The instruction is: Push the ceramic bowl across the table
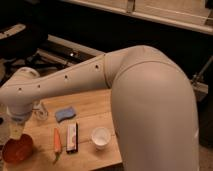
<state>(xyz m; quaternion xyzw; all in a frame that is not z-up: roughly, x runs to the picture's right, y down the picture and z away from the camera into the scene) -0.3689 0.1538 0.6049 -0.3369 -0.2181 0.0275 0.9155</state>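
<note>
While the pincer (18,131) hangs over the ceramic bowl (15,151), a carrot (57,141) lies beside.

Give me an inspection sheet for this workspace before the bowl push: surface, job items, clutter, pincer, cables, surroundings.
surface: bamboo table, plank strips visible; its right side is hidden behind the white arm.
job's things: ceramic bowl, orange-red, upright at the table's near-left corner in the picture.
clutter: blue sponge; orange carrot-like piece; wrapped bar beside it; white paper cup. All stand apart from the bowl.
pincer: pincer hangs at the bowl's far rim; contact cannot be told.
cables: nothing seen.
surroundings: dark background, pale ledge along the top.
</note>
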